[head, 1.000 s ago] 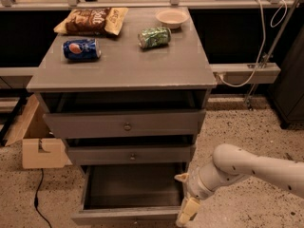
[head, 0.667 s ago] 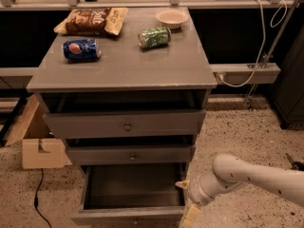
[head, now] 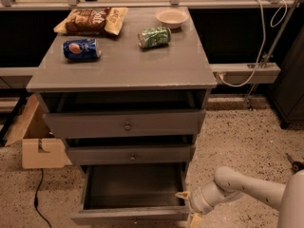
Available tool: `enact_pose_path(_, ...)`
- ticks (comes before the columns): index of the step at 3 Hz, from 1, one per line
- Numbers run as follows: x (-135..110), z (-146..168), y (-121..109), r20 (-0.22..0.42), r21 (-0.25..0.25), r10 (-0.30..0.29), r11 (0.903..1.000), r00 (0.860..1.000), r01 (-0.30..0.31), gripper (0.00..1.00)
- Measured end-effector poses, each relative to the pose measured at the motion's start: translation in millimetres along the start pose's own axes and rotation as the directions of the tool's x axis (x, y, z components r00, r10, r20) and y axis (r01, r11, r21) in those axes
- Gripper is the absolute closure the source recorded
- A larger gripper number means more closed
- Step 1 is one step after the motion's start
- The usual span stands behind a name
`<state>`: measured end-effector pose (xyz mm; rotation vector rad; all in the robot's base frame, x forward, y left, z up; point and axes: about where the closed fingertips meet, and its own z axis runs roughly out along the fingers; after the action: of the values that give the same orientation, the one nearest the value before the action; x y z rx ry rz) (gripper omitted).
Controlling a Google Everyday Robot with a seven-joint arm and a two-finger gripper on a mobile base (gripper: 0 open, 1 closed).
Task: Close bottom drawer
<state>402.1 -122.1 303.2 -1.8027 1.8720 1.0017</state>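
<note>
The bottom drawer is the lowest of three grey drawers in the cabinet. It is pulled far out, and its dark empty inside shows. My white arm reaches in from the lower right. My gripper sits at the drawer's front right corner, close against its front edge. The knob of the bottom drawer just shows at the bottom edge of the frame.
The middle drawer and top drawer stand slightly out. On the cabinet top lie a blue can, a green can, a chip bag and a bowl. A cardboard box stands on the floor at left.
My arm and gripper have moved down and slightly to the right, toward the drawer's front right corner. The drawer stays open about as far.
</note>
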Motion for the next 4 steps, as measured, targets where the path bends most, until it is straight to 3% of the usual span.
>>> enact_pose_path(1, -1, 0, 0, -0.001, 0.0, 0.0, 1.0, 1.0, 0.0, 0.0)
enact_pose_path(3, 40, 50, 13, -0.025, -0.065, -0.083, 0.9946, 0.996, 0.081, 0.46)
enact_pose_path(4, 54, 66, 18, -0.052, -0.067, -0.096, 0.9934, 0.994, 0.092, 0.7)
